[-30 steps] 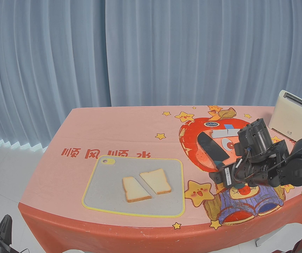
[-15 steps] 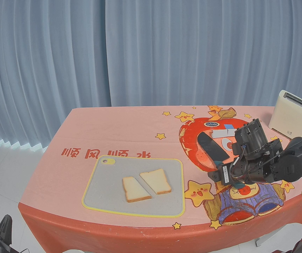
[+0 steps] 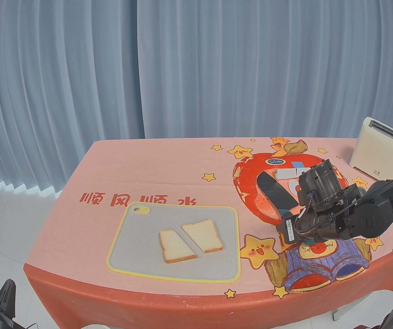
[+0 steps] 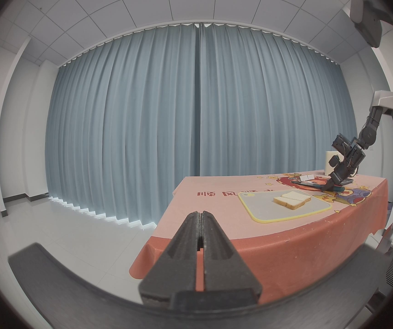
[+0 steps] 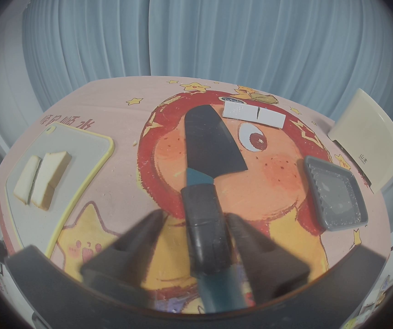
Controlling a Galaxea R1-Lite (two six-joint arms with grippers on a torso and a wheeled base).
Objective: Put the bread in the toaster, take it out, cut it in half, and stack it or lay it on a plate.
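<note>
Two bread halves (image 3: 177, 246) (image 3: 202, 235) lie side by side on the grey, yellow-rimmed cutting board (image 3: 132, 247), also seen as bread (image 5: 43, 177) in the right wrist view. A black-bladed knife (image 3: 276, 190) lies flat on the tablecloth right of the board. My right gripper (image 5: 195, 215) is low over its dark handle (image 5: 205, 234), open, one finger on each side. A dark square plate (image 5: 336, 193) rests beside the knife. The cream toaster (image 3: 382, 149) stands at the far right. My left gripper (image 4: 199, 252) hangs shut off the table's left side.
The table has a pink cartoon-print cloth (image 3: 160, 170). Two small white cards (image 3: 292, 173) lie just beyond the knife tip. Blue curtains hang behind. The near table edge runs close to the board and the right arm.
My right arm has shifted a little left and sunk lower over the knife handle. The knife, bread and board have stayed where they were.
</note>
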